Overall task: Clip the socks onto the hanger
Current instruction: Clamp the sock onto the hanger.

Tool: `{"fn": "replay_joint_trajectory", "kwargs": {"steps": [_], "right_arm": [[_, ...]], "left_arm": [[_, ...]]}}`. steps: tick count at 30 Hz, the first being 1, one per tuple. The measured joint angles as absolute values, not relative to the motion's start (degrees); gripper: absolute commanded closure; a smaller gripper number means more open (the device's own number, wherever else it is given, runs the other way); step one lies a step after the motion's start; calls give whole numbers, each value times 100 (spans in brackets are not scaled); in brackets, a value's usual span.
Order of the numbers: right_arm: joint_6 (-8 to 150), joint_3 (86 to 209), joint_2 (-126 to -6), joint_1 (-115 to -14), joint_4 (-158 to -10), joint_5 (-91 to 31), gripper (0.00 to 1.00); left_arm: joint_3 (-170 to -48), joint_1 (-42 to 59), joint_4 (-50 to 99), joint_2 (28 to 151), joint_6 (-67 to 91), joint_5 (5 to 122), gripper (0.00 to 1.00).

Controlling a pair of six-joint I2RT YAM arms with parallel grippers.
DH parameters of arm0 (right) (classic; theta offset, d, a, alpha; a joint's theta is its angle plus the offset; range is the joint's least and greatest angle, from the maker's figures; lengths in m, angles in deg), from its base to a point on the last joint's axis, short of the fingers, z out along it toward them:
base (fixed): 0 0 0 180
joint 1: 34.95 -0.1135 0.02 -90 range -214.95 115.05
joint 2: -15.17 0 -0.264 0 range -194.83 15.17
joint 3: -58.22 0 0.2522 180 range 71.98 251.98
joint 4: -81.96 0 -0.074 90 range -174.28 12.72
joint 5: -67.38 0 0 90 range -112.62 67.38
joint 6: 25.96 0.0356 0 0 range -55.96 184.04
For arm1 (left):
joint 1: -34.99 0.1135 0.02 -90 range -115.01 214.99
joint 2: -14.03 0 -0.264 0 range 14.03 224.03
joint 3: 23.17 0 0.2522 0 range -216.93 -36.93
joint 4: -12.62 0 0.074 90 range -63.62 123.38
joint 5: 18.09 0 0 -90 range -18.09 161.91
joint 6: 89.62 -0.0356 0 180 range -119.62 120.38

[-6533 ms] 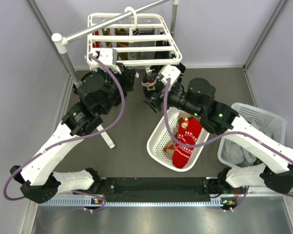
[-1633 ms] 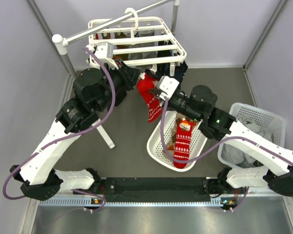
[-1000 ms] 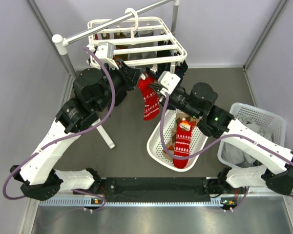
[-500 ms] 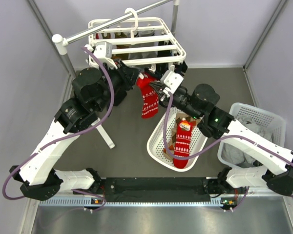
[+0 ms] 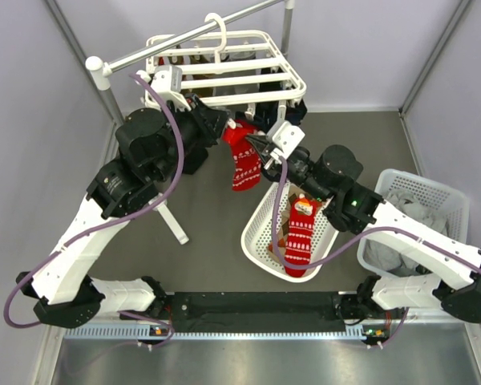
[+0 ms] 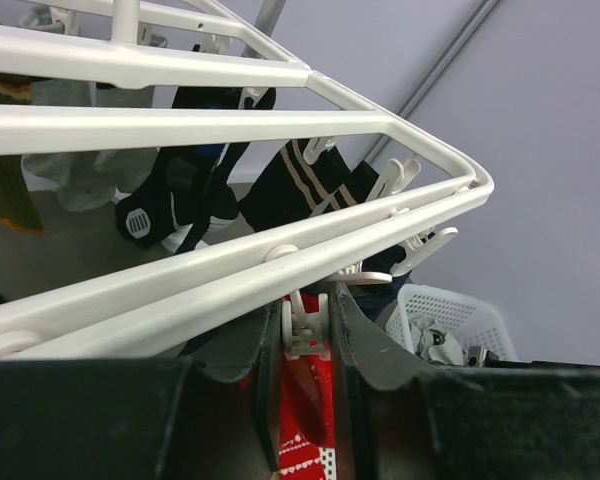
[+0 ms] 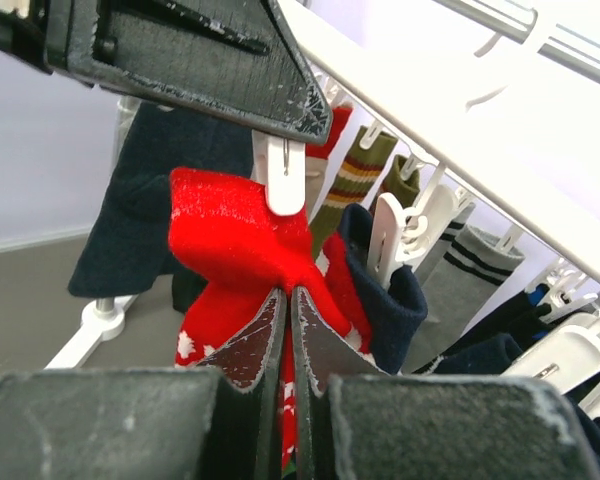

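Metal stand pole [image 5: 112,104] rose at the far left of the top view, at about 9 o'clock from the hanger [image 6: 180,125], which hung at 12 o'clock over the table. The left fingers [image 6: 365,350] were closed to a narrow gap on a white clip [image 6: 305,325] dangling from the hanger's near bar, one finger on each side of it. Just below it, at 6 o'clock, hung the red sock [image 5: 244,164]. In the right wrist view the clip's tip sat against the sock's folded top edge. The right fingers [image 7: 245,350] were fully closed, pinching red fabric directly beneath that fold.

I judged this to be the feeding step. It would go best if the left kept the clip squeezed while the right pushed the fold straight up, toward 12 o'clock, deep into the clip's mouth. Then the left should release first. Whether the clip had already bitten the fabric could not be told.

Room was tight. A neighbouring clip [image 7: 388,235] and a navy sock [image 7: 390,290] hung just beside the red one at 3 o'clock, so any sideways drift that way risked snagging. At 5 o'clock lay the oval basket [image 5: 256,233] holding another red sock [image 5: 301,233], with a second basket [image 5: 457,200] far right. Open table at 7 o'clock offered the cleanest way down.
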State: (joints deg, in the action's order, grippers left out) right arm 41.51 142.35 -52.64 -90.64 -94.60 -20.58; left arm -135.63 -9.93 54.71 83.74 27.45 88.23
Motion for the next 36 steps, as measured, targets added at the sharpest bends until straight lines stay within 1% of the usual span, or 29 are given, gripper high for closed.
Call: {"fn": "replay_joint_trajectory", "kwargs": {"steps": [18, 21, 22, 24, 25, 28, 29, 31, 32, 34, 35, 36], "right_arm": [[4103, 14060, -5563, -9144, -10330, -1553, 100], [4101, 14060, -5561, -9147, -10422, -1514, 100], [4101, 14060, -5563, -9147, -10442, -1509, 100], [4084, 14060, -5561, -9147, -10455, -1509, 100], [4066, 14060, -5561, -9147, -10455, -1509, 100], [4055, 14060, -5561, -9147, -10455, -1512, 100], [4055, 14060, -5561, -9147, -10459, -1512, 100], [4053, 14060, -5561, -9147, -10466, -1512, 100], [4051, 14060, -5561, -9147, -10470, -1512, 100], [4047, 14060, -5563, -9147, -10481, -1509, 100], [4047, 14060, -5568, -9147, -10488, -1498, 100], [4049, 14060, -5574, -9147, -10496, -1483, 100]], "left_arm": [[-13617, -993, 5513, 8418, 2896, 8676, 100], [-13619, -993, 5513, 8444, 2892, 8692, 97], [-13619, -993, 5515, 8460, 2889, 8700, 93], [-13619, -993, 5515, 8482, 2887, 8724, 88], [-13619, -993, 5515, 8488, 2885, 8727, 80], [-13635, -993, 5515, 8499, 2876, 8735, 64], [-13652, -993, 5517, 8506, 2861, 8738, 54], [-13683, -993, 5535, 8506, 2830, 8738, 45], [-13705, -996, 5550, 8506, 2822, 8707, 37], [-13720, -1007, 5557, 8503, 2802, 8668, 29], [-13722, -1007, 5557, 8503, 2793, 8646, 23], [-13722, -1007, 5561, 8501, 2787, 8637, 20]]}}
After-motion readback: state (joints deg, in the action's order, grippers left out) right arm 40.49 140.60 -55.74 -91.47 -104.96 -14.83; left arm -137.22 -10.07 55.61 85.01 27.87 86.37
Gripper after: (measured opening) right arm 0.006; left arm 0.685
